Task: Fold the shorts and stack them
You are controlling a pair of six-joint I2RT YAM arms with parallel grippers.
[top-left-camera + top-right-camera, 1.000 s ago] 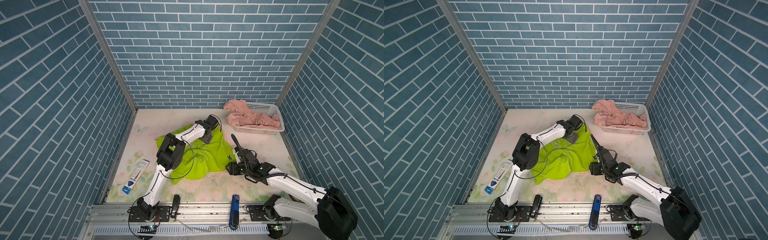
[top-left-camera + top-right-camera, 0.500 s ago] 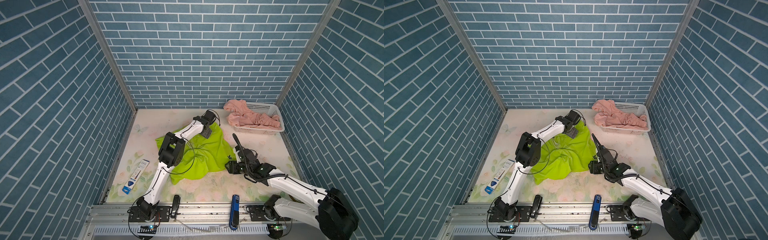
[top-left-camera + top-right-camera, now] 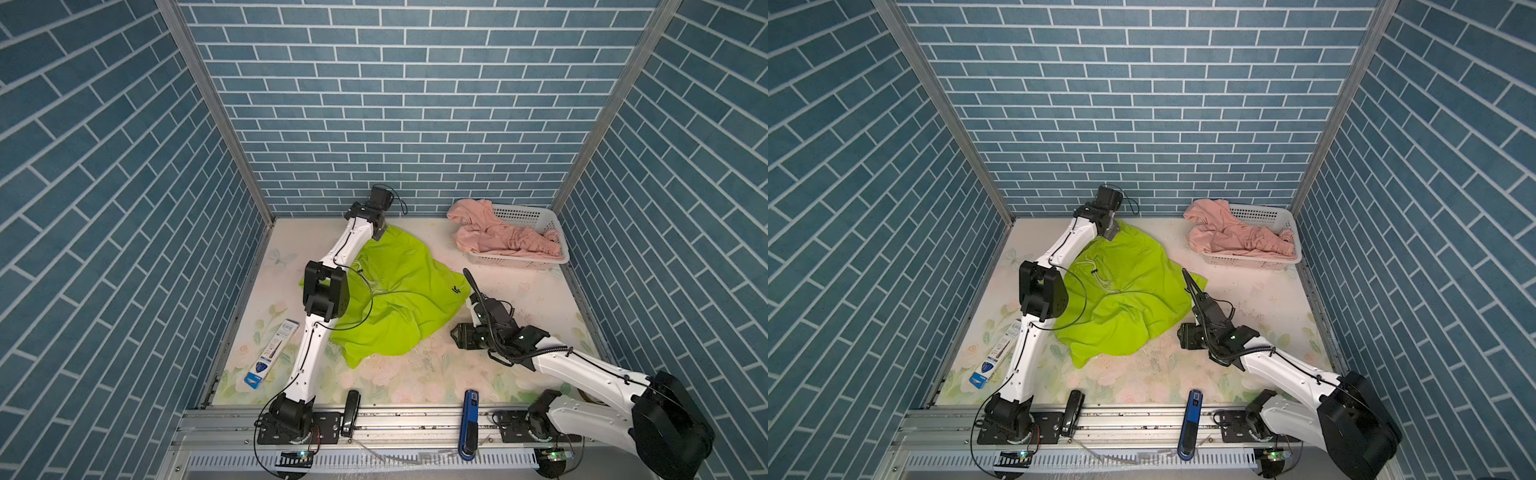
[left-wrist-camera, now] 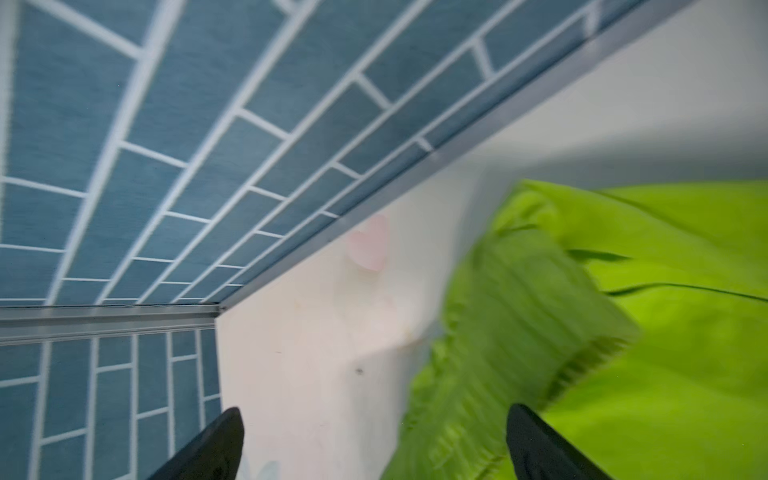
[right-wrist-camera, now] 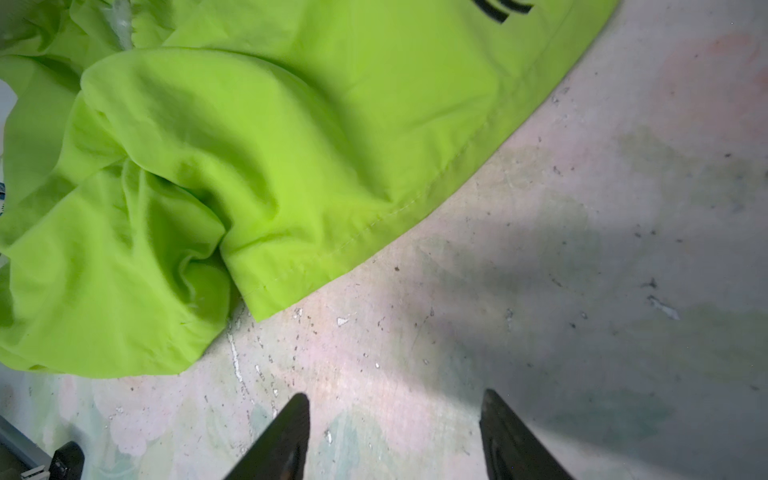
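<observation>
The lime-green shorts [image 5: 291, 124] are thin, matt cloth. The bench [image 5: 540, 291] is scuffed; the basket [image 3: 515, 259] is perforated plastic.

Lime-green shorts [image 3: 407, 320] sprawl rumpled and unfolded across the middle of the frame, white drawstring [image 3: 1102, 279] loose on top, gathered waistband [image 4: 519, 299] at the upper end. The salmon-pink shorts [image 3: 494, 241] sit bunched in the white basket [image 3: 523, 259], right of centre, spilling over its left rim.

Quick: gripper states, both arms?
Left gripper: open, empty, beside the green shorts waistband.
Right gripper: open, empty, near the green shorts hem.
</observation>
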